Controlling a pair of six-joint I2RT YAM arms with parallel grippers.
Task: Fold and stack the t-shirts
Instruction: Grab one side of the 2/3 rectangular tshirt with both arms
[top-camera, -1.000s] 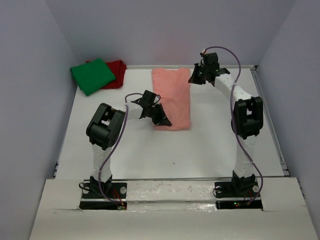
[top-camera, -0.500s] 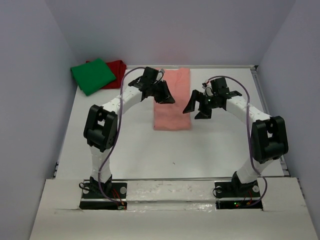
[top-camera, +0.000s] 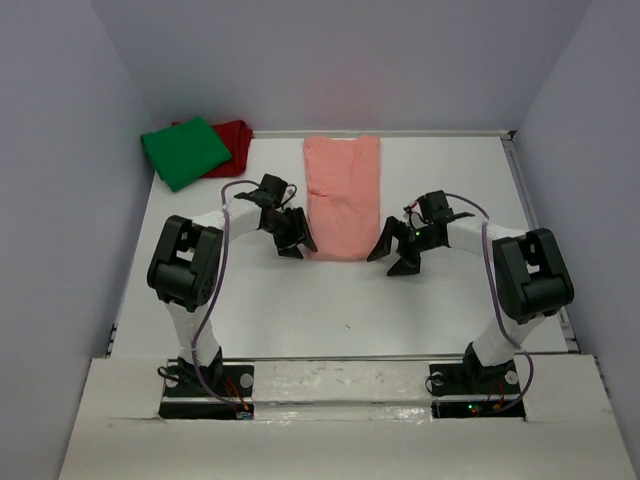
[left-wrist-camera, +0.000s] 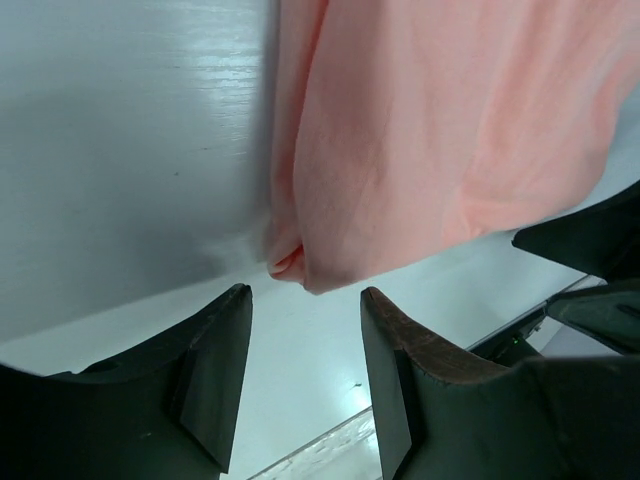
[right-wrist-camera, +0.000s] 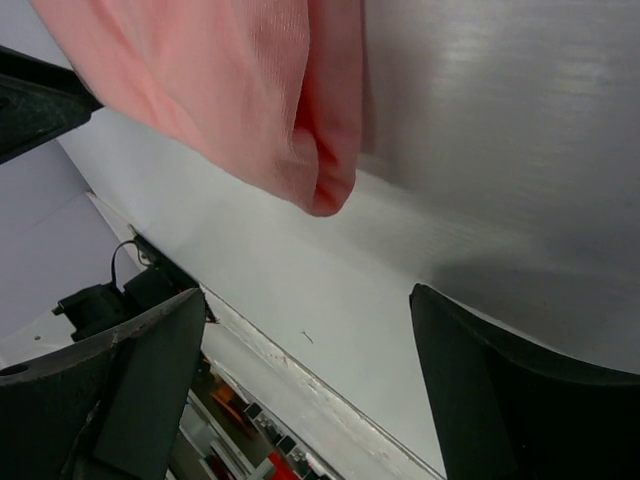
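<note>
Salmon-pink tee (top-camera: 342, 196) runs near-to-far; left fingers (left-wrist-camera: 215, 370) and right fingers (right-wrist-camera: 150, 380) gape empty, flanking its near end.

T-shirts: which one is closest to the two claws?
The salmon-pink t-shirt, stretched out in the middle; the green t-shirt and dark red t-shirt sit in the far left corner.

Overhead looks down; both wrist views (close-up) share pink tee (left-wrist-camera: 430, 120).

Robot lab test cell: plain grey walls (top-camera: 60, 200) enclosing white table (top-camera: 300, 300); two arms (top-camera: 185, 265) sitting bolted to rail (top-camera: 340, 385) along near edge.
</note>
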